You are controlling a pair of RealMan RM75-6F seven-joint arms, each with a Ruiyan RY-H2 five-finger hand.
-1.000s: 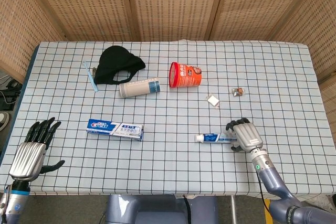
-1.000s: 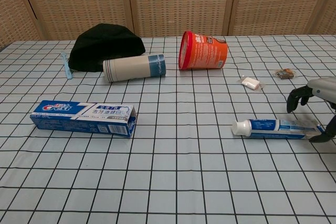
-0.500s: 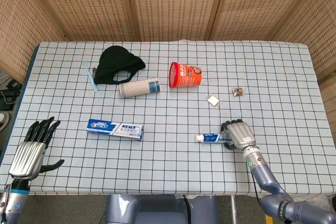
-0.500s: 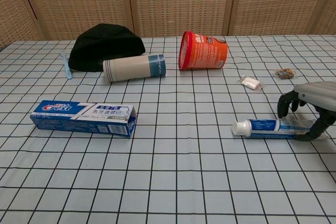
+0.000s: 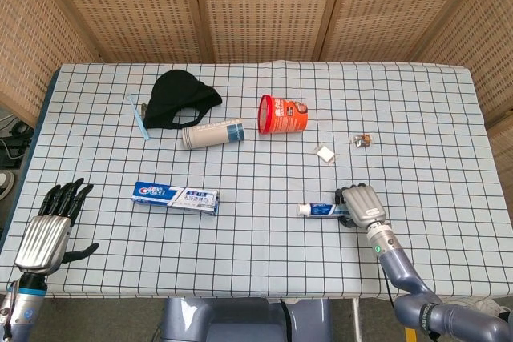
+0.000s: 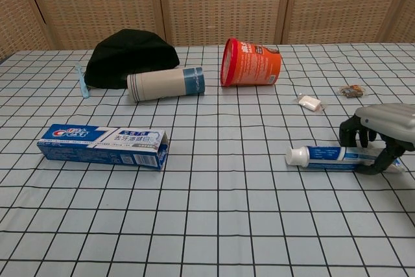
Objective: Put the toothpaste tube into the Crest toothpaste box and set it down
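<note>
The toothpaste tube [image 5: 319, 210] [image 6: 324, 157] lies flat on the checked cloth at the right, white cap pointing left. My right hand [image 5: 362, 206] [image 6: 382, 131] is over its tail end, fingers behind the tube and thumb in front, closed around it. The Crest box [image 5: 175, 197] [image 6: 104, 144] lies on its side at the left, its open end facing right toward the tube. At the table's front left corner my left hand [image 5: 48, 230] hovers with fingers spread and nothing in it; the chest view does not show it.
At the back lie a black cloth [image 5: 181, 98], a blue toothbrush [image 5: 137, 115], a white and blue cylinder [image 5: 212, 133] and an orange tub [image 5: 282, 114], both on their sides. A small white packet [image 5: 325, 152] and a wrapped sweet [image 5: 363, 140] sit beyond the tube.
My right hand has slid left along the tube, from beside its tail to over it, with the fingers now on both sides. Tube, box and left hand have not moved.
</note>
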